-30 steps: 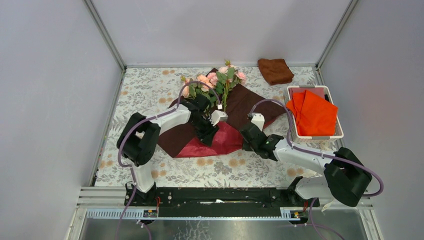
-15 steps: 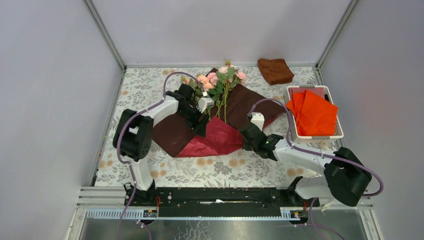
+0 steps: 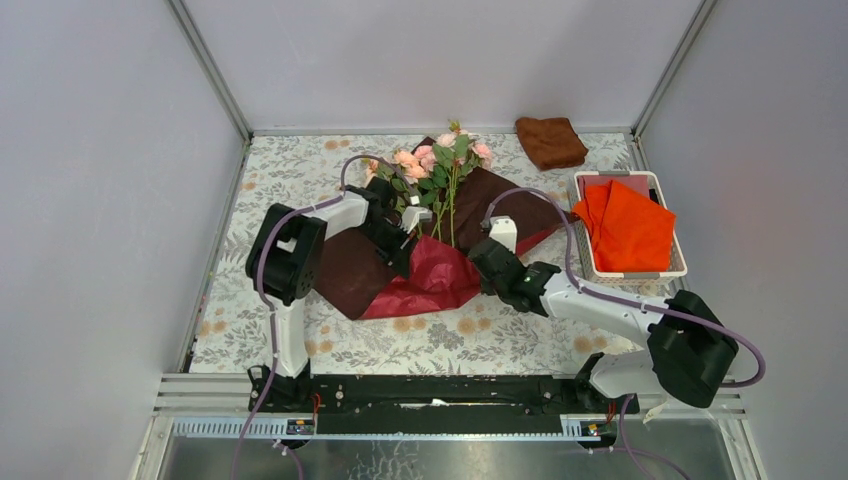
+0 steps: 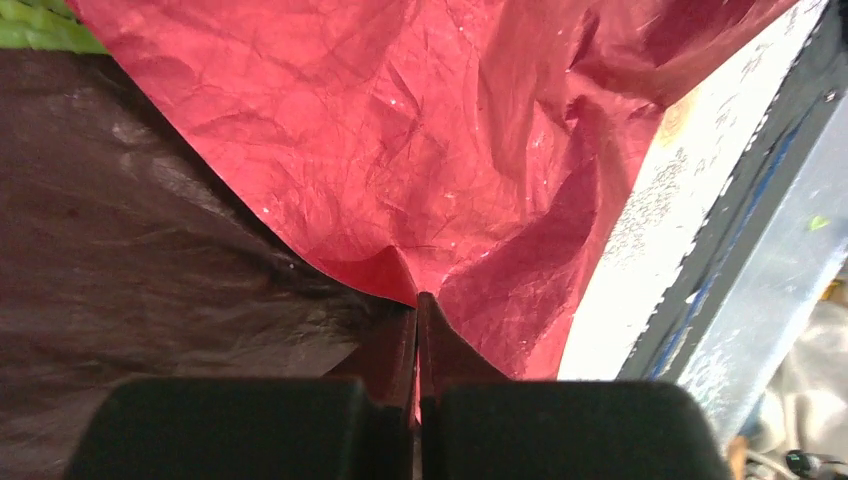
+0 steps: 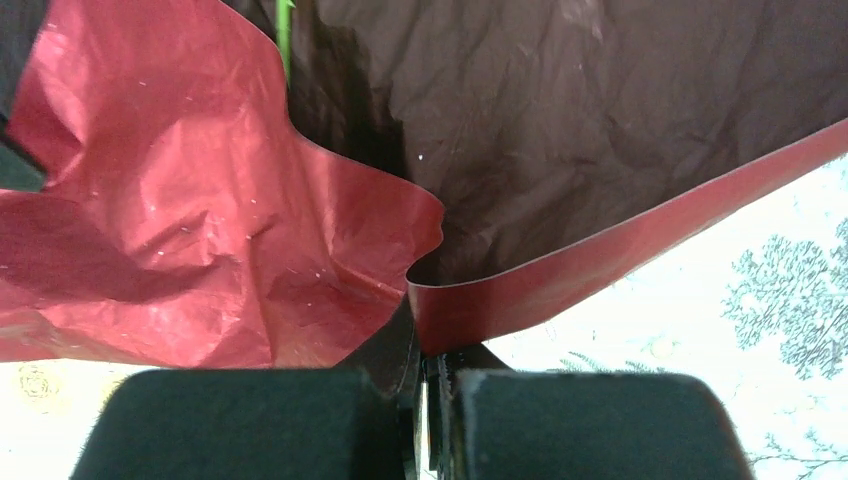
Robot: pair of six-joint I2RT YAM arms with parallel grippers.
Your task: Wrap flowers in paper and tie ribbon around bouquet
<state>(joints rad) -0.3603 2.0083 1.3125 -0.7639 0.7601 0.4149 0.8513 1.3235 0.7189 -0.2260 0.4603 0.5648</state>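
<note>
Pinching paper [image 4: 400, 150] edge: left end effector [image 4: 417, 305], right end effector [image 5: 426, 345] both clamped.

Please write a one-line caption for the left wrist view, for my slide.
Left gripper shut on the red edge of the paper, dark reverse at left.

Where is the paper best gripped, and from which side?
On the paper, take the red flap's lifted edge, edge-on from either side: the sheet is thin and flat, and only that edge lifts. The left gripper pinches it from the left, the right gripper from the right.
</note>
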